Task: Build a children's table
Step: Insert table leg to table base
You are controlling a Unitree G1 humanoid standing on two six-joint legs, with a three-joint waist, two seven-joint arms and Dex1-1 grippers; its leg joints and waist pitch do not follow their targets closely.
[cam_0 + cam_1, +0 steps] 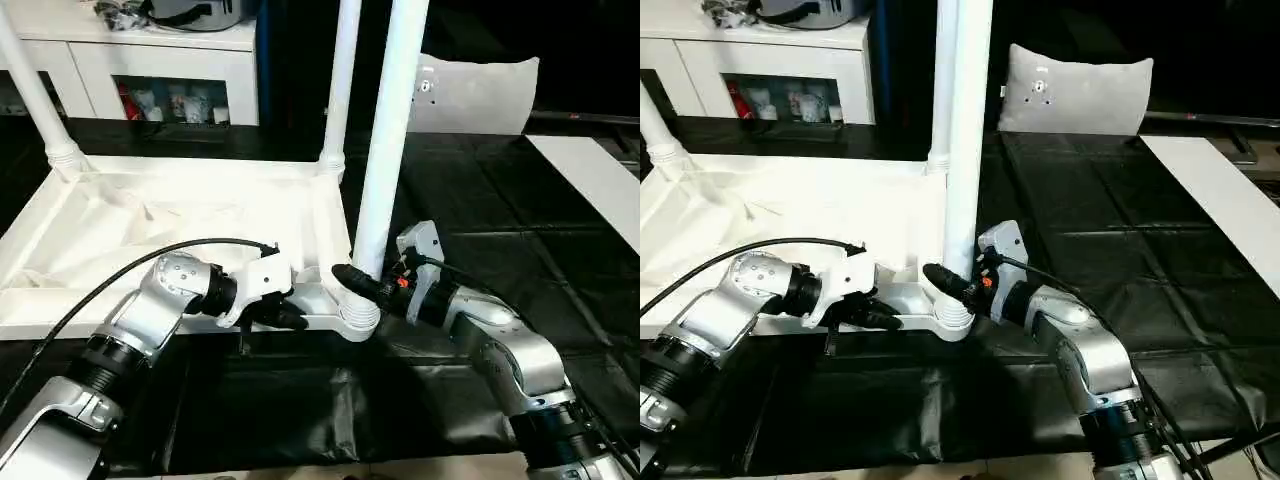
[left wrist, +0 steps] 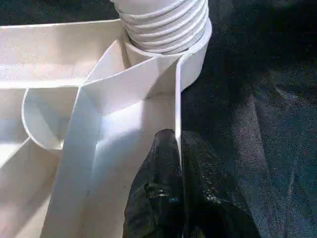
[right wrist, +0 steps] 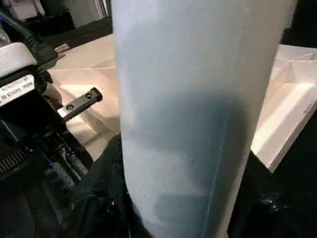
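Leg upright in corner socket, clasped by right gripper; left gripper pinches table top rim beside it.

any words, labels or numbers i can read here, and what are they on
Nothing can be read for certain.
White sticker on the left gripper's body: two lines of small print, too blurred to read.
Tag on the grey cushion: marks only, too small to read.
Boxes on the white shelf: coloured packaging, print too small to read.
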